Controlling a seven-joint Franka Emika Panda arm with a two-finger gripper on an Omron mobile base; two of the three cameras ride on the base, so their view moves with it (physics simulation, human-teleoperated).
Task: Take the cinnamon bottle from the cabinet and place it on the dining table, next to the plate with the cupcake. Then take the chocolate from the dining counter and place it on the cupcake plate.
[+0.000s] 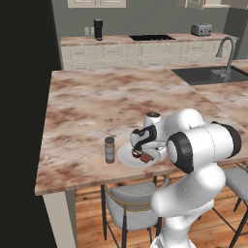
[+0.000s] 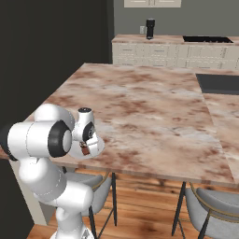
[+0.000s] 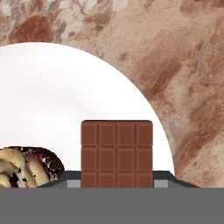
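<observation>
Table point(image 1: 87, 106) of veined pink-brown marble, smooth with a pale edge; plate point(image 3: 52, 100) plain white, smooth and matt; chocolate point(image 3: 117, 151) brown, moulded in squares; floor point(image 1: 87, 213) of wood planks; faucet point(image 1: 226, 51) grey metal.

The chocolate point(image 3: 117, 153) sits over the white plate point(image 3: 57, 96) beside the cupcake point(image 3: 26, 168), marble dining table point(image 3: 183, 65) beyond

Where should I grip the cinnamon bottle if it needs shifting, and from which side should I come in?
Grip the cinnamon bottle across its slim round body, just under the dark cap. It stands upright on the dining table, so a side grasp probably suits best. Come from its left, the open marble side: the plate and the gripper, shut on the chocolate, crowd its right.
</observation>
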